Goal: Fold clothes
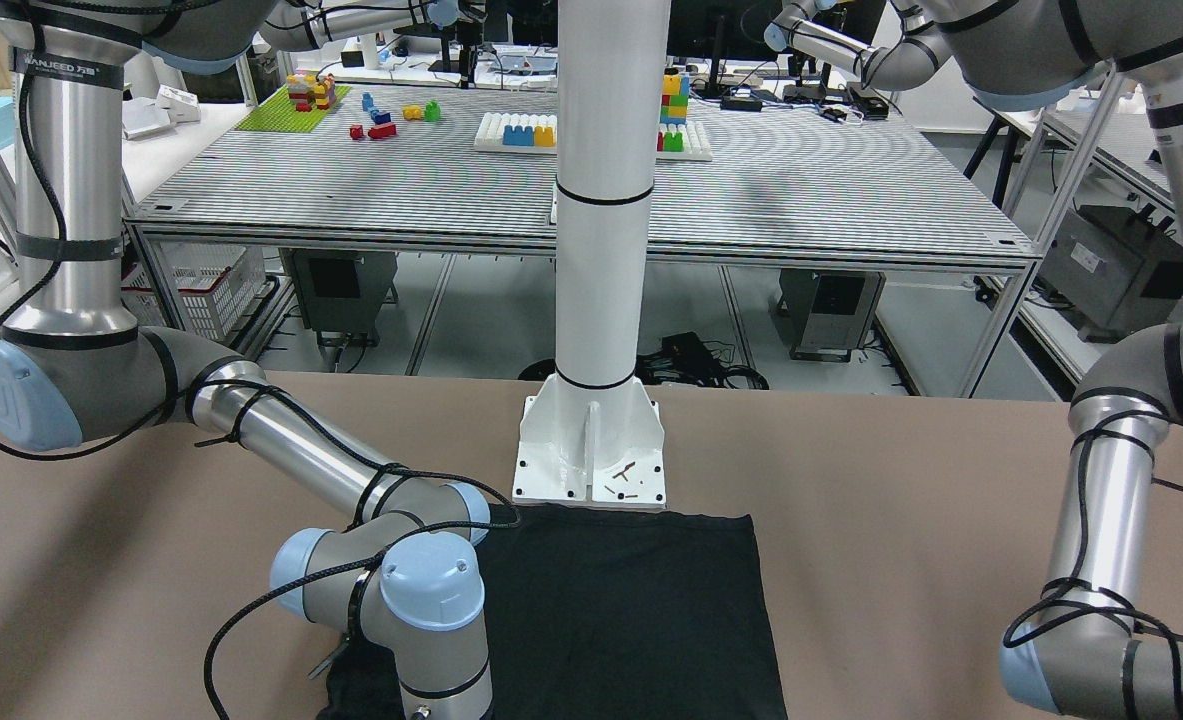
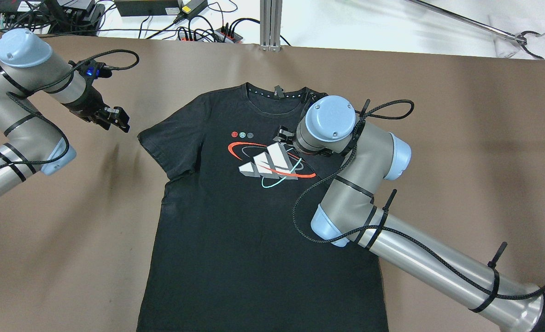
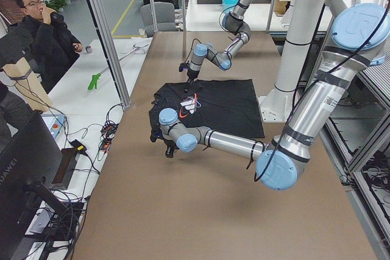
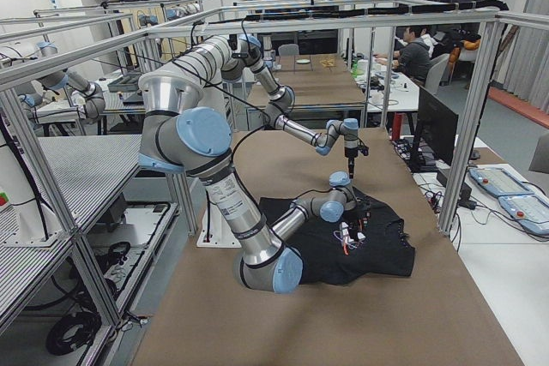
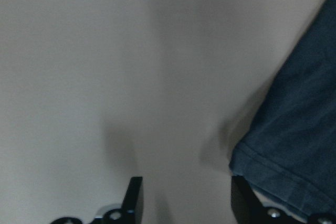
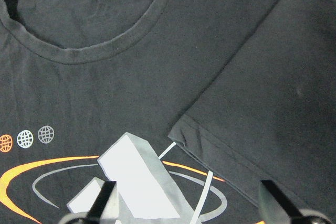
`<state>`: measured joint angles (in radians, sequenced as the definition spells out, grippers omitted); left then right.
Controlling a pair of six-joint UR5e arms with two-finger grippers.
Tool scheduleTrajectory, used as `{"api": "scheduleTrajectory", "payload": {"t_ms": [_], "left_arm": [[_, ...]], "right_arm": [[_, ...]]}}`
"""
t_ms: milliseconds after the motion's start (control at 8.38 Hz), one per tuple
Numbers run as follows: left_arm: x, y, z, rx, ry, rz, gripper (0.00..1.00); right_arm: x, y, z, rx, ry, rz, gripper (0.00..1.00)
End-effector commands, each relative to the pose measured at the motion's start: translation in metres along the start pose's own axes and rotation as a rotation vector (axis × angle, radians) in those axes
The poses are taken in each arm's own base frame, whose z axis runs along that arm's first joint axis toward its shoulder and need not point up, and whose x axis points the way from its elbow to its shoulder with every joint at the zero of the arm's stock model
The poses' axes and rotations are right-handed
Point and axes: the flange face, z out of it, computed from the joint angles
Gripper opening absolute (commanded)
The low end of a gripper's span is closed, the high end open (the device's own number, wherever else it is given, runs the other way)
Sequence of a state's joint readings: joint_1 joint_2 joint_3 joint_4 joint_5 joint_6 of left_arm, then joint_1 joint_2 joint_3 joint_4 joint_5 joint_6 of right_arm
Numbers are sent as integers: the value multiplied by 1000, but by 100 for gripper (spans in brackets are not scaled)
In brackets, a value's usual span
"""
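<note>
The clothes are one black T-shirt [image 2: 235,230] with a red, white and teal chest print, lying flat and face up on the brown table [image 2: 461,138]. In the right wrist view, one sleeve [image 6: 273,108] lies folded inward over the chest, its hem crossing the print [image 6: 136,177]. My right gripper [image 6: 187,192] hangs open just above the print with nothing between its fingers; from overhead the right gripper [image 2: 285,137] is mostly hidden under its wrist. My left gripper [image 2: 118,121] is open over bare table, just left of the other sleeve [image 5: 294,129].
The white pillar base [image 1: 591,450] stands at the shirt's bottom hem. Cables and power strips [image 2: 208,32] lie beyond the table's far edge. A person [image 3: 42,35] sits off the table's far side. Bare brown table [image 2: 60,240] spreads on both sides of the shirt.
</note>
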<state>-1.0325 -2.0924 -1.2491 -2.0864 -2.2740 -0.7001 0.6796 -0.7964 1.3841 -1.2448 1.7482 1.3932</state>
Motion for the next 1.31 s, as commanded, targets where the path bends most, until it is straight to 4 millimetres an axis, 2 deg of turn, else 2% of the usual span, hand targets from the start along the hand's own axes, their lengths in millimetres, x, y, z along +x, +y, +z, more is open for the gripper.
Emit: {"api": "scheduleTrajectory", "payload": {"t_ms": [0, 119, 239, 358, 596, 716, 835, 954, 1074, 1193], "left_arm": [[14, 7, 24, -16, 26, -23, 57], [11, 7, 29, -13, 31, -20, 54], [16, 4, 28, -11, 34, -29, 52], [24, 0, 28, -8, 40, -23, 51], [49, -5, 35, -15, 54, -39, 50], [52, -4, 37, -17, 54, -39, 47], [51, -4, 38, -19, 53, -41, 37], [49, -4, 38, -19, 51, -44, 11], [51, -4, 36, -16, 54, -40, 0], [57, -7, 31, -7, 61, -35, 0]], "right_arm": [[5, -1, 1, -6, 3, -13, 94], [9, 2, -7, -5, -12, -34, 94], [16, 2, -15, -1, -21, -36, 94], [22, 2, -13, -1, -15, -37, 94], [21, 2, -15, 1, -21, -38, 94], [22, 2, -14, 0, -18, -37, 94], [23, 2, -14, 0, -17, -37, 94], [22, 1, -14, 4, -21, -38, 94], [22, 0, -15, 10, -23, -37, 94], [25, -3, -15, 13, -19, -34, 94]]}}
